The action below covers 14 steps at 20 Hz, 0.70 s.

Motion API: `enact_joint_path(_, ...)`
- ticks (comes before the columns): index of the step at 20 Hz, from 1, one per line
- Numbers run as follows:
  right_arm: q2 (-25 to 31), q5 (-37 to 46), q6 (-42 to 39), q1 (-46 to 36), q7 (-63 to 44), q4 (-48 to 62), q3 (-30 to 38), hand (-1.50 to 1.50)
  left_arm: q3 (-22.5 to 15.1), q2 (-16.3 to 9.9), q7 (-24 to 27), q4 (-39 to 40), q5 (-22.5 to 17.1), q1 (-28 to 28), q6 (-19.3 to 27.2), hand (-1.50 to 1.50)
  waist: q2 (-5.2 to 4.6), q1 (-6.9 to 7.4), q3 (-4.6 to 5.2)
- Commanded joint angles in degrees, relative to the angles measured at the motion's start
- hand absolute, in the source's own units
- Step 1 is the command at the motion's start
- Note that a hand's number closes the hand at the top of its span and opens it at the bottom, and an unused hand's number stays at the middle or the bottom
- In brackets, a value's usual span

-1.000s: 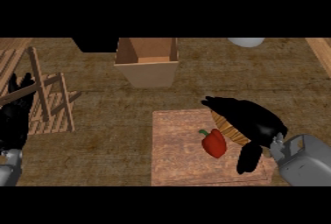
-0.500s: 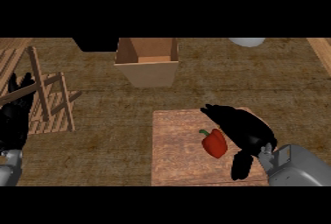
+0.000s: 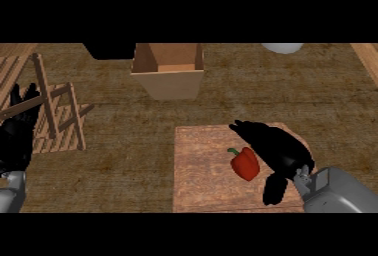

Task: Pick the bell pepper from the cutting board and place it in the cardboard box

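Observation:
A red bell pepper (image 3: 246,163) with a green stem lies on the wooden cutting board (image 3: 203,170) at the lower middle of the head view. My right hand (image 3: 277,147) hangs over the board just right of the pepper, fingers pointing up-left and the thumb reaching down past the pepper's lower right; it touches the pepper's right side at most and is not curled round it. The open cardboard box (image 3: 167,70) stands at the counter's far side, above the board. My left hand (image 3: 18,132) rests open at the left edge.
A wooden slatted rack (image 3: 52,112) lies at the left, partly under my left hand. A dark object (image 3: 111,50) sits left of the box at the back, and a white bowl (image 3: 282,48) shows at the top right.
My right hand has slid down and left across the board, closing in on the pepper's right side. The pepper, box and left hand have not moved.

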<state>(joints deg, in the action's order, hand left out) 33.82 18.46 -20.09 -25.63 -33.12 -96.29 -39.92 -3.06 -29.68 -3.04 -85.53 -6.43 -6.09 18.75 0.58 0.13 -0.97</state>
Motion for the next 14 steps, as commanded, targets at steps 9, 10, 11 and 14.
enact_joint_path(9, -4.5, 4.89, 1.57, 2.37, 0.88, 3.08, -1.08, -1.5, -6.64, 5.28, -1.31, -1.48, 2.07, 4.36, -3.18, 0.0, -0.56, 0.03, 0.96)
enact_joint_path(10, -4.06, 4.11, 0.42, 1.42, 2.17, 5.38, -0.05, -1.5, -7.51, 5.89, -0.67, -0.8, 3.66, 4.36, -2.32, 0.0, -0.7, 0.15, 0.96)
enact_joint_path(11, -7.07, 4.47, 0.55, -0.29, -1.31, 3.93, -0.36, -1.5, -6.54, 5.71, 0.02, 0.6, 2.34, 4.11, -3.76, 0.0, -0.67, 0.14, 1.01)
enact_joint_path(14, -6.64, 5.86, 0.99, 2.28, -0.44, 2.61, -1.32, -1.5, -6.12, 6.61, 0.37, -0.48, 2.79, 4.36, -3.08, 0.0, -0.53, -0.2, 1.0)
